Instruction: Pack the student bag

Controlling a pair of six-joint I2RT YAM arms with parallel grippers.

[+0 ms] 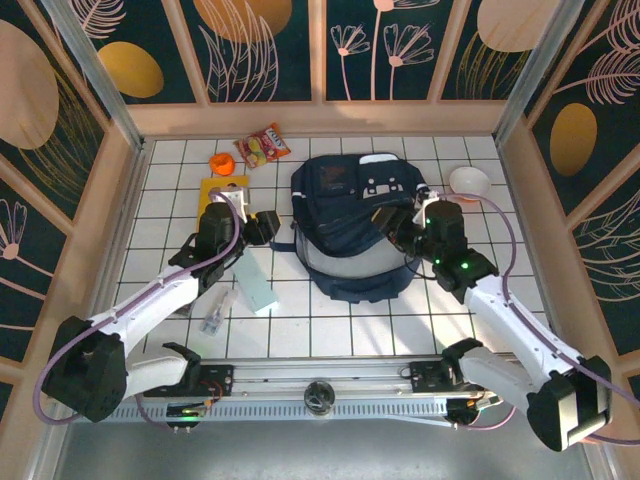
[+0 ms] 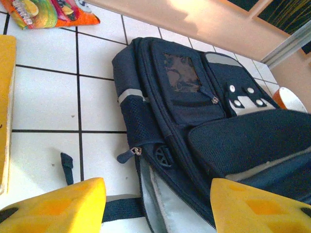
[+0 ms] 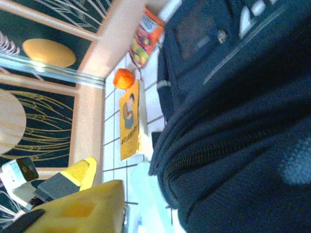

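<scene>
The student bag (image 1: 352, 215), a dark navy backpack with grey buckle patches, lies flat on the white tiles in the middle. My left gripper (image 1: 266, 226) is at the bag's left edge. In the left wrist view it is open (image 2: 158, 209), its yellow fingers (image 2: 56, 206) straddling the unzipped edge and pale grey lining (image 2: 167, 206). My right gripper (image 1: 393, 222) rests over the bag's right upper part. In the right wrist view one yellow finger (image 3: 73, 209) stands clear of the navy fabric (image 3: 233, 160). The other finger is hidden by the bag.
Left of the bag lie a yellow book (image 1: 221, 194), an orange object (image 1: 222, 162), a snack packet (image 1: 262, 146), a light blue box (image 1: 256, 286) and a clear plastic item (image 1: 215, 313). A white bowl (image 1: 468, 181) sits at the right. Wooden walls enclose the tiles.
</scene>
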